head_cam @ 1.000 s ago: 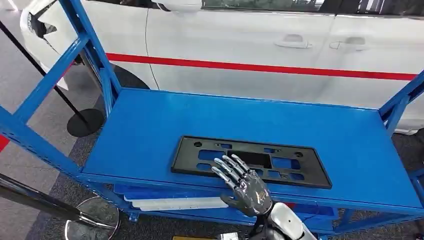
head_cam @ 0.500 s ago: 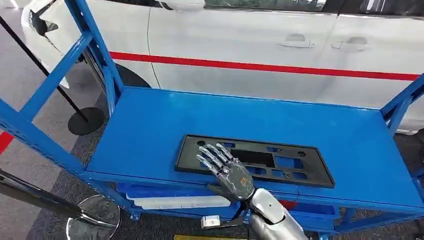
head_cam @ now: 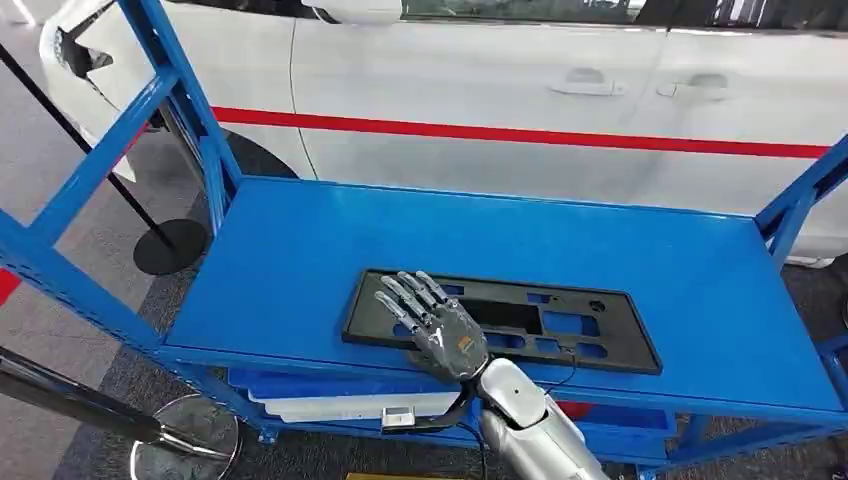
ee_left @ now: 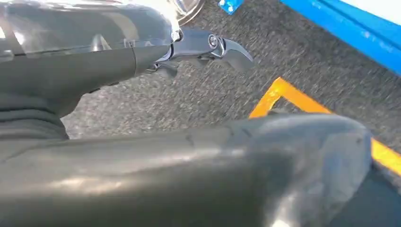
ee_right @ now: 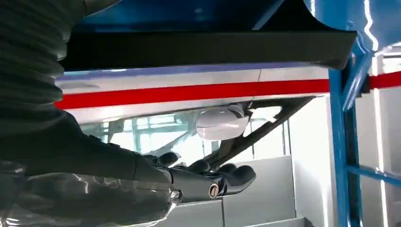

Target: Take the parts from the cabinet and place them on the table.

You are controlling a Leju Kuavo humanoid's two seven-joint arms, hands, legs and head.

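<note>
A flat black plastic plate (head_cam: 600, 345) with several cut-outs lies on the top blue shelf (head_cam: 300, 250) of the rack, near its front edge. My right hand (head_cam: 433, 322) reaches in from below with fingers spread, over the plate's left part; I cannot tell whether it touches. In the right wrist view the right hand's fingers (ee_right: 222, 182) are stretched out with nothing in them, close to the plate's dark edge (ee_right: 208, 47). My left hand (ee_left: 208, 47) hangs above the grey floor and holds nothing.
A white car with a red barrier belt in front of it stands right behind the rack. Blue uprights (head_cam: 190, 110) frame the shelf's left side. A long white part (head_cam: 350, 407) lies on the lower shelf. Post bases (head_cam: 170, 245) stand at left; yellow floor tape (ee_left: 283, 94).
My right hand has moved left and farther in over the black plate, from its front middle to its left part, with more of the forearm in view.
</note>
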